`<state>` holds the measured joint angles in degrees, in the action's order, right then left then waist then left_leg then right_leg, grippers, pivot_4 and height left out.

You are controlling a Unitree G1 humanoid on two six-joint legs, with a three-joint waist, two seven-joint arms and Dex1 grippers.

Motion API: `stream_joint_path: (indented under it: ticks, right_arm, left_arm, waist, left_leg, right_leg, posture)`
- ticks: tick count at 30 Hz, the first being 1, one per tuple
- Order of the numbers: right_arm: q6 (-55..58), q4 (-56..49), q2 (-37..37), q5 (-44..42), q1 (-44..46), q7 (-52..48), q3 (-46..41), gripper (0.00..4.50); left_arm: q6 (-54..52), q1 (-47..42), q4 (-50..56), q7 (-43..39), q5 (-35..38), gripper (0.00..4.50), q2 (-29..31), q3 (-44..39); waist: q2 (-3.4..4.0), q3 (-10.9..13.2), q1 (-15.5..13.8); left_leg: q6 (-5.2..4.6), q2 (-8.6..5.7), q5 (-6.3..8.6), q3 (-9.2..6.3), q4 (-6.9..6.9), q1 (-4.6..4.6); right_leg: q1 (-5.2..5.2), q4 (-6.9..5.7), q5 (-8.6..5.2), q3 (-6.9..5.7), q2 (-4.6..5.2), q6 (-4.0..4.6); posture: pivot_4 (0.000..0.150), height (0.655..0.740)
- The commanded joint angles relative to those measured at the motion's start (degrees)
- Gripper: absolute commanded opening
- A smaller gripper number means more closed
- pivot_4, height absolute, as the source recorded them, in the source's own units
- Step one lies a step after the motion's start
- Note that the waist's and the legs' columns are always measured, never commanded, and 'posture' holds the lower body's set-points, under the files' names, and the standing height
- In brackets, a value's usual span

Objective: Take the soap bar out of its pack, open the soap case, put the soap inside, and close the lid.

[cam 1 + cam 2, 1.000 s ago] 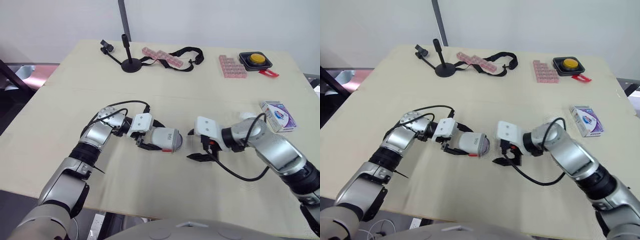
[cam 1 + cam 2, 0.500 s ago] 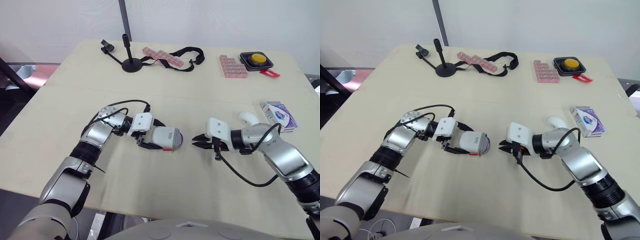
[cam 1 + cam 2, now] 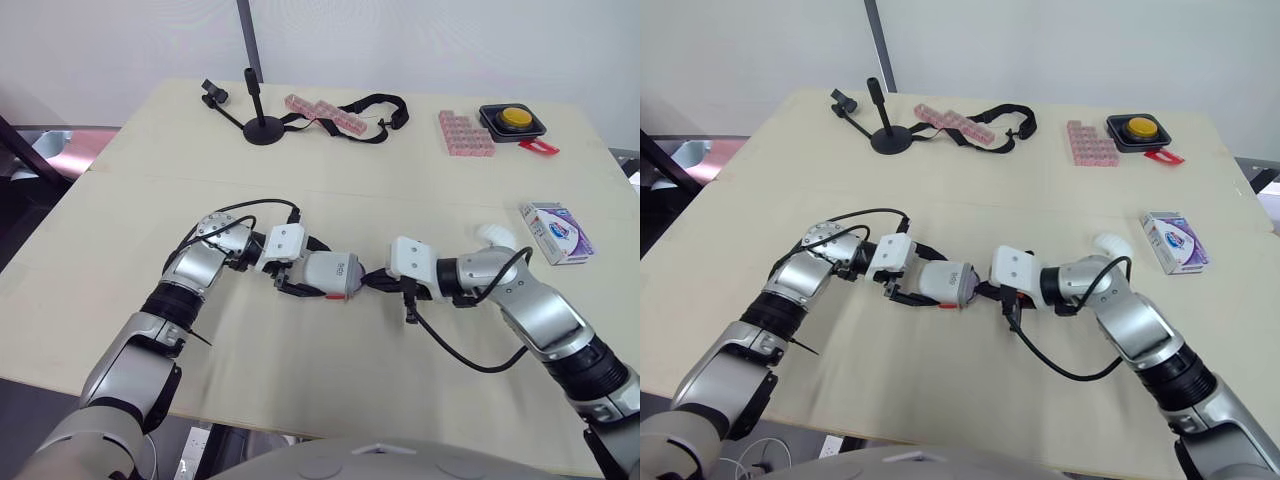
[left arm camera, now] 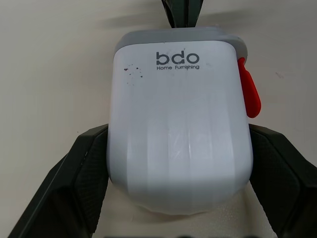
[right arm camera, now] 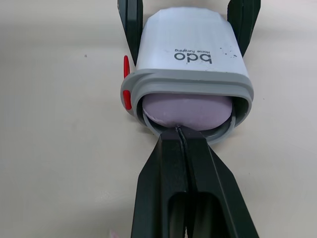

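The lilac soap bar point(image 5: 187, 110) is seated inside the soap case point(image 4: 178, 124), its end face showing in the open mouth directly ahead of the right gripper point(image 5: 181, 135). That gripper's fingers are pressed together with nothing between them, tips at the bar; actual contact cannot be confirmed. The case is laid on its side on the table point(image 3: 300, 380), long axis in line with both grippers. Its closed end is turned toward the left gripper point(image 3: 305, 270), which is clamped on its two flanks. The shell is white and smooth, with a grey rim and a red tab point(image 4: 246, 94) at one side. The lid is judged not yet shut. The right arm is the one placed at the mouth. The soap pack point(image 3: 556, 231) lies well apart.
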<state>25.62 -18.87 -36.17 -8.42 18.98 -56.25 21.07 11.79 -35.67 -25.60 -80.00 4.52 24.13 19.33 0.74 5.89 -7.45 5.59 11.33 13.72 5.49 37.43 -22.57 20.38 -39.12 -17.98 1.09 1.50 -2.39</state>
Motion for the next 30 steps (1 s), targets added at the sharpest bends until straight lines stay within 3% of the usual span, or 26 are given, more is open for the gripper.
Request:
stream_joint_path:
  ticks: [1, 16, 21, 25, 30]
  right_arm:
    - [-0.5, -0.8, 0.5, 0.1, 1.0, -0.2, 0.1, 0.01]
    - [-3.1, 1.5, -6.6, -2.8, -3.4, -3.6, -8.5, 0.01]
    - [-4.8, 3.5, -9.3, -6.7, -6.1, -7.1, -13.6, 0.01]
    - [2.5, 2.0, -9.6, -13.8, -7.6, -7.9, -18.5, 0.01]
    - [22.6, -2.9, -8.1, -29.5, -8.0, -4.0, -24.3, 1.44]
  left_arm:
    - [0.8, -1.2, 1.2, 0.3, 0.4, 3.48, -0.3, -0.4]
    - [1.9, -1.3, 0.2, 1.1, 0.4, 3.48, -0.1, -1.4]
    - [5.6, 0.2, 0.8, 2.7, 1.0, 3.48, 0.1, -2.4]
    - [9.1, 2.4, 2.3, 5.3, 2.4, 3.48, -0.5, -4.0]
    - [14.6, 6.2, 5.6, 10.4, 2.3, 3.48, -2.3, -5.1]
  waist:
    - [0.00, 0.0, 0.0]
    - [0.00, 0.0, -0.2]
    - [-0.01, 0.0, -0.2]
    - [-0.01, 0.0, -0.1]
    - [-0.01, 0.0, -0.4]
  left_leg:
    - [0.00, 0.00, 0.00, 0.00, 0.00, 0.00]
    - [0.00, -0.02, 0.00, 0.00, 0.00, -0.03]
    - [0.00, -0.01, 0.01, 0.00, 0.00, -0.08]
    - [0.00, 0.00, 0.01, 0.00, 0.00, -0.08]
    - [-0.01, 0.00, 0.01, -0.01, 0.00, -0.09]
  right_leg:
    - [0.00, 0.00, 0.00, 0.00, 0.01, 0.00]
    - [-0.01, 0.02, 0.00, 0.01, 0.00, 0.00]
    - [-0.01, 0.09, 0.00, 0.01, -0.01, 0.00]
    - [-0.01, 0.10, 0.00, 0.00, -0.08, 0.00]
    - [-0.03, 0.12, 0.00, -0.02, -0.10, 0.00]
  posture:
    - [0.150, 0.7400]
    - [0.150, 0.7400]
    - [0.150, 0.7400]
    - [0.150, 0.7400]
    - [0.150, 0.7400]
